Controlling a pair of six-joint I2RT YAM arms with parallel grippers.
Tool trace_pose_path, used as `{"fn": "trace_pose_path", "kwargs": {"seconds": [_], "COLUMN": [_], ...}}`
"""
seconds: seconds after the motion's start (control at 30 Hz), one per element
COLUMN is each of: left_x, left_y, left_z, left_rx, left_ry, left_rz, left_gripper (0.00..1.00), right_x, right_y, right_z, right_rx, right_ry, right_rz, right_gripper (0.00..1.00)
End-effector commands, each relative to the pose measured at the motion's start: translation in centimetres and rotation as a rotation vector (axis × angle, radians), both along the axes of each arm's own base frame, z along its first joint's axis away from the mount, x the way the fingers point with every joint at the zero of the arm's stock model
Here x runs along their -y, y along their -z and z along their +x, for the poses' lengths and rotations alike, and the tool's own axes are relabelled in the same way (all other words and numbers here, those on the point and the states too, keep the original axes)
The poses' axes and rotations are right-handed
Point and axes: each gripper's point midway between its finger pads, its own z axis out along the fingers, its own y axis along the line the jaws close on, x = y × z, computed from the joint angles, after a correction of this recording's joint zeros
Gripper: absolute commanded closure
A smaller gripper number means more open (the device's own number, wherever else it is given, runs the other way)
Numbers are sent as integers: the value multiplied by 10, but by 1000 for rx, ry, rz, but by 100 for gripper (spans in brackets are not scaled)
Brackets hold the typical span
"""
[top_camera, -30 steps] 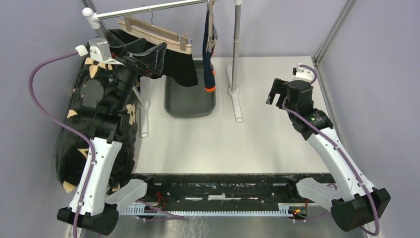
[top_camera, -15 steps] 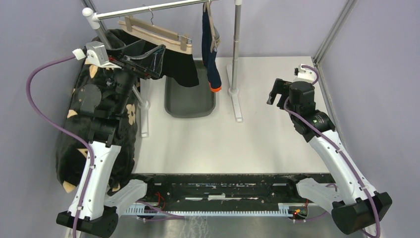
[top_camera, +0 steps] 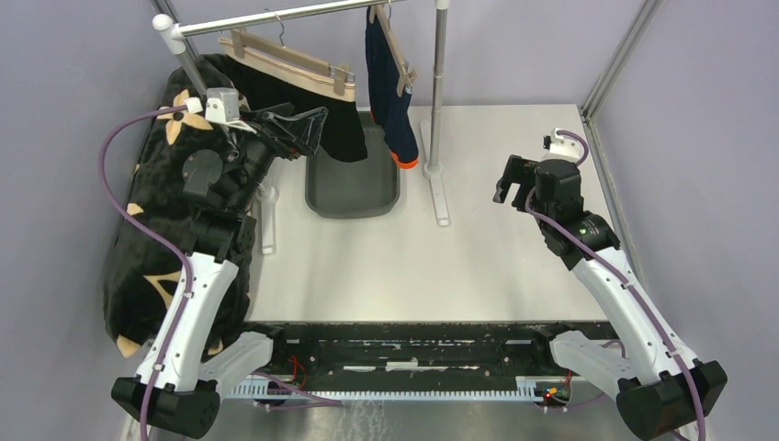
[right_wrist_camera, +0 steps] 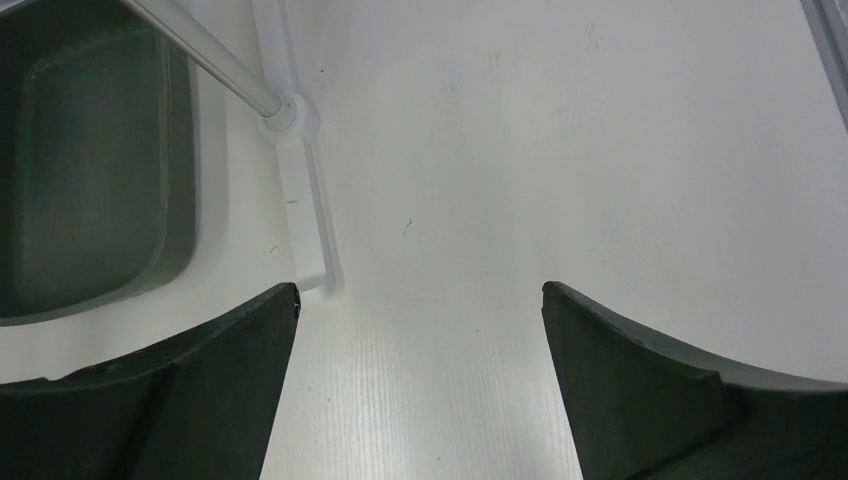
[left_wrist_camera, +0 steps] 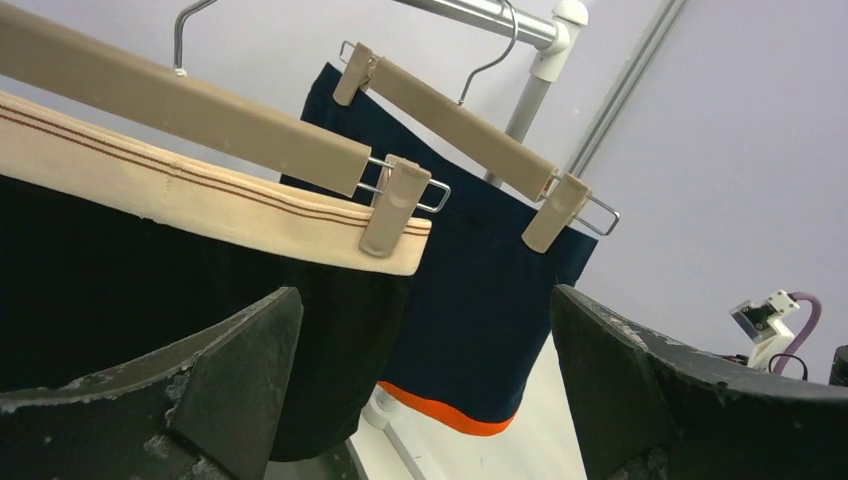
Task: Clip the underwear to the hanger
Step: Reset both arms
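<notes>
Black underwear with a cream waistband hangs clipped to a wooden hanger on the rail. In the left wrist view a clip pinches the waistband's right end. A second hanger beside it carries navy underwear with an orange hem. My left gripper is open just in front of and below the black underwear, with nothing between its fingers. My right gripper hovers open over the bare table at the right.
A grey bin sits on the table under the hanging clothes. The rack's right post and its white foot stand beside the bin. A dark flower-patterned cloth lies along the left wall behind my left arm.
My left gripper has swung to the right, closer to the black underwear. The navy underwear has turned and swayed on its hanger. The right arm has shifted only slightly.
</notes>
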Motion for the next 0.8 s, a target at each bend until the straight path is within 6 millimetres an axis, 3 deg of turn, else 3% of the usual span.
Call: {"fn": "trace_pose_path", "kwargs": {"seconds": [0.0, 0.17, 0.77], "left_x": [-4, -8, -6], "left_y": [-21, -17, -12], "left_z": [-16, -9, -16], "left_rx": [55, 10, 25], "left_ry": [-1, -35, -5], "left_rz": [-41, -21, -74], "left_gripper": [1, 1, 1], "right_x": [-3, -4, -8], "right_y": [-14, -15, -17], "right_z": [2, 2, 3], "right_rx": [51, 54, 57], "right_ry": [-4, -9, -31], "right_rz": [37, 45, 44], "right_gripper": [0, 0, 0]}}
